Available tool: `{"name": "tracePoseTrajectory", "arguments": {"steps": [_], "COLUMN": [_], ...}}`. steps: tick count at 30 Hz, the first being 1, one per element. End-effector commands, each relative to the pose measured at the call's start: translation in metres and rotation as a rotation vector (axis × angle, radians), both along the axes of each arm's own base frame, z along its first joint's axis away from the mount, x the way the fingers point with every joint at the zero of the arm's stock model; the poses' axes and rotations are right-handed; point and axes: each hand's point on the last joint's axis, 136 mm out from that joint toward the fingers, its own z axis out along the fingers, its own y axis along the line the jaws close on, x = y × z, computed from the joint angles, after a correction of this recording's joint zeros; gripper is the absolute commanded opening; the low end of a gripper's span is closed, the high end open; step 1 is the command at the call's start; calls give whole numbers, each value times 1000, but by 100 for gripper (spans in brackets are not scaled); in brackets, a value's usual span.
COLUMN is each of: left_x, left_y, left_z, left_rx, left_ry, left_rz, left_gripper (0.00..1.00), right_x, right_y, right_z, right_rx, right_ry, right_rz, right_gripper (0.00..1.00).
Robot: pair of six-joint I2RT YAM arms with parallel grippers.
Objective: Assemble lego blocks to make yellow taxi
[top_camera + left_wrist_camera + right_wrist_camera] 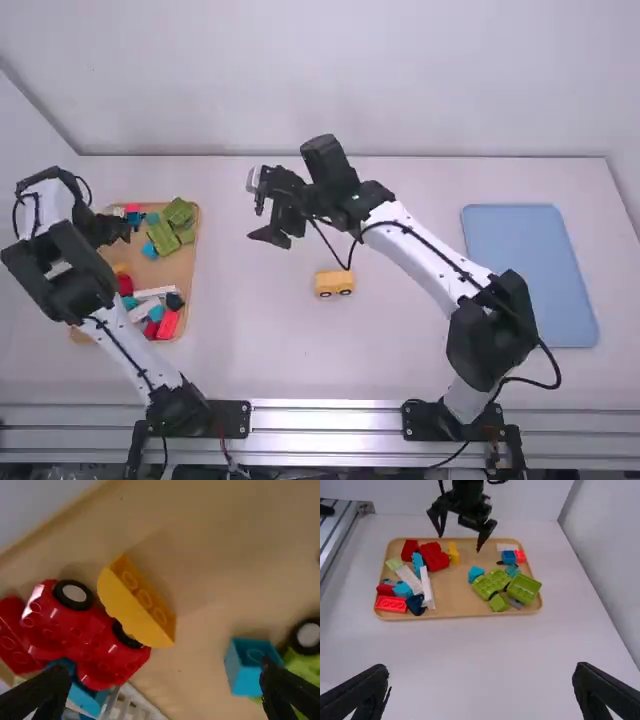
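High view, left arm (80, 285) over tray (178, 268), right arm (435, 255) angled inward

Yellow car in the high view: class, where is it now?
In the high view, the yellow car stands between the wooden tray, on its left, and the blue tray, on its right, nearer the camera than the right gripper.

Glossy plastic is seen on the red wheeled brick (97, 652); smooth, matt wood is seen on the tray (457, 592).
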Motion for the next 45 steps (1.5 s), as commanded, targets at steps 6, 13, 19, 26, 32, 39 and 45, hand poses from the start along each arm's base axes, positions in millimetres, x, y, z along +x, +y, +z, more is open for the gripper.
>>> {"name": "tracePoseTrajectory", "arguments": {"steps": [6, 13, 19, 26, 32, 39, 45], "left_x": [-12, -7, -3, 1, -10, -18, -22], "left_y": [8, 8, 8, 5, 2, 9, 14], "left_z": [-14, -30, -40, -53, -63, -67, -68], "left_rx": [68, 74, 59, 53, 63, 121, 157], "left_ry": [30, 5, -32, -61, -31, -10, -1], "left_rz": [318, 322, 332, 332, 458, 521, 569], "left_gripper": [99, 61, 52, 53, 50, 43, 29], "right_x": [10, 8, 11, 13, 13, 16, 16], "right_y": [-2, -4, -7, -8, -8, -9, -10], "right_z": [3, -1, -5, -6, -7, -8, -8], "right_rx": [-4, -21, -42, -52, -53, -64, -65], "right_ry": [1, -1, -1, -6, -6, -12, -15], "right_rz": [-36, -26, -47, -60, -61, -78, -77], "right_gripper": [98, 98, 98, 98, 98, 98, 98]}}
